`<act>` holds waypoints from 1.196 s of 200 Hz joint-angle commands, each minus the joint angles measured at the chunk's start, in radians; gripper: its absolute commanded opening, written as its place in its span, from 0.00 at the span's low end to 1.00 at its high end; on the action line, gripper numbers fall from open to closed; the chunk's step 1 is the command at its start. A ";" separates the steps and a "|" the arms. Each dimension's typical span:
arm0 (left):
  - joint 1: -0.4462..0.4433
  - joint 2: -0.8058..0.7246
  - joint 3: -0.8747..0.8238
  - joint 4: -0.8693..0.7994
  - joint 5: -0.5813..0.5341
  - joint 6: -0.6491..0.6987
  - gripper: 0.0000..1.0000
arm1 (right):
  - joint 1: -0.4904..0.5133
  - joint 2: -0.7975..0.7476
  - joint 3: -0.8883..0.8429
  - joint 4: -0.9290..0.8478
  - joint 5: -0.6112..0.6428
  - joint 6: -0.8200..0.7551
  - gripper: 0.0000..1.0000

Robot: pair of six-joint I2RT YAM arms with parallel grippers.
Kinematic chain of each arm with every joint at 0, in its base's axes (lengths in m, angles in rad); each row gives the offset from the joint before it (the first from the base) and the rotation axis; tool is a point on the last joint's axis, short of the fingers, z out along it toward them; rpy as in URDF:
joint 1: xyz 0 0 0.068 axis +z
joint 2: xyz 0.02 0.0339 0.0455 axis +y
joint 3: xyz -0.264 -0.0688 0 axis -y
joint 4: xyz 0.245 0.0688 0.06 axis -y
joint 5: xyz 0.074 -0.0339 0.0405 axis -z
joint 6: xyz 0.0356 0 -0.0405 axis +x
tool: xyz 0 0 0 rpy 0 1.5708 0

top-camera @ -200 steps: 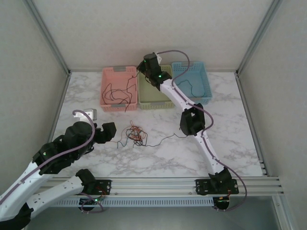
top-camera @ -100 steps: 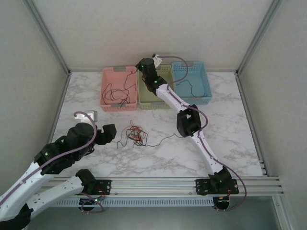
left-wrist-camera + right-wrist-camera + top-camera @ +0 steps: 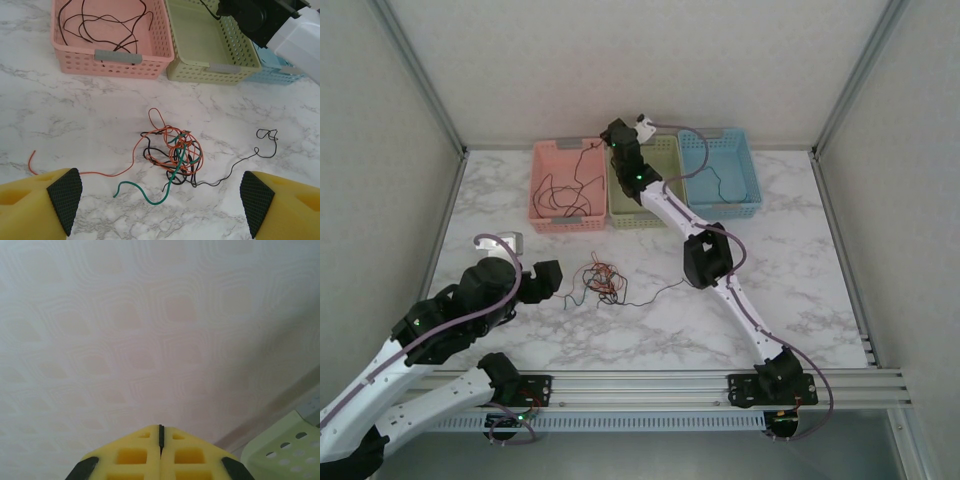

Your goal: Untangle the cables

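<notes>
Tangle (image 3: pixel 172 155) looks light, floppy; I'd pinch its green tail (image 3: pixel 145 197) at 7 o'clock. Left gripper (image 3: pixel 161 200) spread, right gripper (image 3: pixel 161 432) pressed together.

table (image 3: pixel 60 115): smooth, marble-look, faint sheen
pink basket (image 3: pixel 75 62): perforated matt plastic
left gripper pads (image 3: pixel 65 192): black, finely textured
wall (image 3: pixel 150 340): matt, embossed

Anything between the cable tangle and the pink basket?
No, bare marble table between cable tangle and pink basket; seen in the left wrist view.
</notes>
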 commanded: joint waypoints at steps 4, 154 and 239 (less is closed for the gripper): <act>0.010 -0.002 -0.013 -0.020 0.001 -0.014 0.85 | 0.026 0.034 0.022 0.045 -0.009 -0.049 0.07; 0.010 0.009 -0.069 0.055 0.029 -0.024 0.85 | 0.048 -0.367 -0.331 -0.117 -0.369 -0.531 0.61; 0.010 0.105 -0.200 0.213 0.129 -0.057 0.85 | 0.036 -1.053 -1.132 -0.426 -0.410 -0.620 0.57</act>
